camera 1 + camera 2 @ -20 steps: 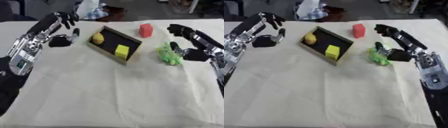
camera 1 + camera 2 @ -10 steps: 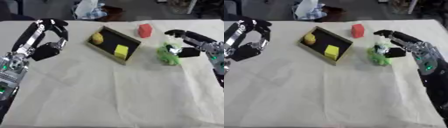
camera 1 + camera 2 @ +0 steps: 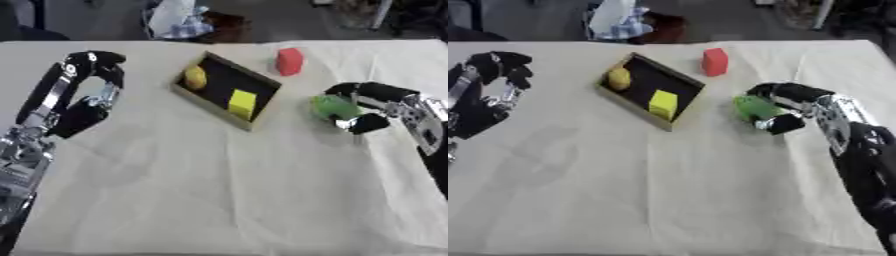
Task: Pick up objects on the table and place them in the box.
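The left hand, black with silver links, hangs at the far left with its fingers curled over and nothing between them, well apart from every object. To the right of those fingers sits the box, a shallow dark tray with a pale wooden rim, set askew on the cream tablecloth, which lies soft and lightly creased. 2 objects already rest inside it: a rounded yellow piece toward the far corner and a yellow cube with crisp edges nearer the front wall. So part of the job looks done, and 2 objects appear to remain. The red block stands on the cloth beyond the box's right end, well above the right hand's fingers and untouched. The green object, lumpy and matte, lies just right of the box, and the right hand curls around it, fingers arching over its top and thumb tucked beneath its right side. Whether it is lifted off the cloth cannot be told. Carrying it left into the box seems the step in hand, with the red block after.
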Controlling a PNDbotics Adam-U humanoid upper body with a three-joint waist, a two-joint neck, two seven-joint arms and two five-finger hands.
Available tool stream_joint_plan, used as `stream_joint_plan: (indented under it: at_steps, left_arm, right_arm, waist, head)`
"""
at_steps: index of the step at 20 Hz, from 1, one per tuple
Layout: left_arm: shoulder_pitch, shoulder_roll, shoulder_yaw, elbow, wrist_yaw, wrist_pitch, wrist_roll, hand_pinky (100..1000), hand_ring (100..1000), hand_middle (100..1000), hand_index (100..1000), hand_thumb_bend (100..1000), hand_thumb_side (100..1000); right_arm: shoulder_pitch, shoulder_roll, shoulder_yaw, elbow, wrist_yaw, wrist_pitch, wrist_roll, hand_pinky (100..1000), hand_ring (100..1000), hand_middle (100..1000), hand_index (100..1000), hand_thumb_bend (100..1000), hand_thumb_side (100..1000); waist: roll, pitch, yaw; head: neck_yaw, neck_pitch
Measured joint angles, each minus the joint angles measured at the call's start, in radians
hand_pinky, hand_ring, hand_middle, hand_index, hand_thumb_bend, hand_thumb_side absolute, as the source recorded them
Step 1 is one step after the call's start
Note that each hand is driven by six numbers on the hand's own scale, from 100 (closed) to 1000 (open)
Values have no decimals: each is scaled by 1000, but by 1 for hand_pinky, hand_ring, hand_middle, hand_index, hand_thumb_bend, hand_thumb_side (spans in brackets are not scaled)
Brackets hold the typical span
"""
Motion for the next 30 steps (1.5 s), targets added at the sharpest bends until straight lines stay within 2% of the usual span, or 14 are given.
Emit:
stream_joint_plan:
  at_steps: [1,2,3,5,8,9,10,15,19,24,30]
  left_arm:
    - [2,-4,0,0,0,0,1,773,559,575,777,100,655]
    - [6,-4,0,1,0,0,2,772,558,575,777,100,656]
    - [7,-5,1,2,0,-1,3,772,557,573,776,100,657]
    - [9,-13,1,6,0,-2,6,769,553,570,774,100,665]
    - [15,-23,3,6,4,-4,10,769,552,569,774,100,669]
    - [16,-25,3,6,5,-4,10,769,551,569,775,100,672]
    - [17,-30,3,6,8,-6,11,769,551,569,775,100,672]
    - [17,-48,2,4,16,-12,5,769,551,569,774,100,676]
    - [10,-70,-3,-1,28,-19,-3,769,551,569,774,100,685]
    - [-4,-94,-14,-2,40,-25,-18,770,551,569,775,100,693]
    - [-12,-109,-19,-4,46,-26,-25,770,551,569,775,100,701]
  right_arm:
    - [0,3,-2,2,11,-3,-15,785,752,714,963,100,276]
    - [-2,3,-6,2,16,-4,-34,770,711,664,943,100,271]
    - [-5,4,-8,2,19,-5,-56,742,622,568,898,100,256]
    - [-11,10,-13,-5,19,-5,-109,725,543,461,856,100,214]
    - [-36,23,-19,-40,-9,-5,-193,720,490,398,840,100,174]
    - [-49,29,-19,-56,-25,-5,-214,724,488,397,847,100,426]
    - [-67,37,-19,-71,-41,-6,-229,725,489,396,850,100,156]
    - [-183,99,-11,-112,-86,-13,-237,743,513,419,874,100,151]
    - [-256,191,-8,-77,-72,-25,-207,771,552,460,910,100,179]
    - [-281,305,-22,2,3,-31,-161,790,607,525,938,100,202]
    - [-277,392,-56,60,118,10,-148,795,673,600,956,100,208]
  waist:
    - [0,0,0]
    - [0,0,0]
    - [0,0,0]
    - [0,0,0]
    - [0,0,0]
    - [0,0,1]
    - [0,0,1]
    - [0,0,17]
    - [0,0,43]
    - [0,12,76]
    - [0,18,100]
  head:
    - [0,0]
    - [0,0]
    - [-1,0]
    - [-1,0]
    - [-1,0]
    - [-1,0]
    - [-3,0]
    - [-17,0]
    - [-33,0]
    - [-54,0]
    - [-75,0]
